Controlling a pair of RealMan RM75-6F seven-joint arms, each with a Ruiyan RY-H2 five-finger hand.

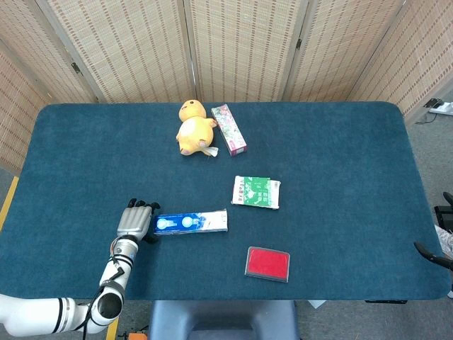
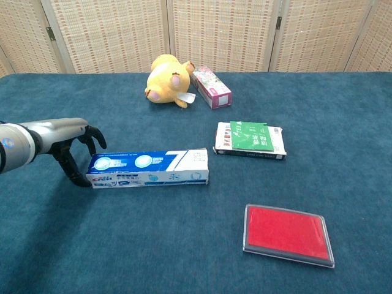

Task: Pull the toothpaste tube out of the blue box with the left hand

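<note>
The blue toothpaste box [image 2: 147, 168] lies flat, near the table's left-centre. My left hand [image 2: 76, 149] is at its left end, fingers spread, gripping nothing, thumb at the near corner. I judge thin card, light, likely to slide or crush; the tube isn't visible, so I'd work at this end flap. My right hand [image 1: 442, 244] barely shows; its state I cannot tell.

My left hand [image 2: 73, 144] sits at the left end of the toothpaste box [image 2: 147, 168], in the table's [image 1: 340, 142] left-centre. Right of the box lies a flat packet [image 2: 249, 140]; nearer, a lidded case [image 2: 288, 234]. Far behind, a plush toy [image 2: 165, 80] lies just left of a carton [image 2: 210, 87].
</note>
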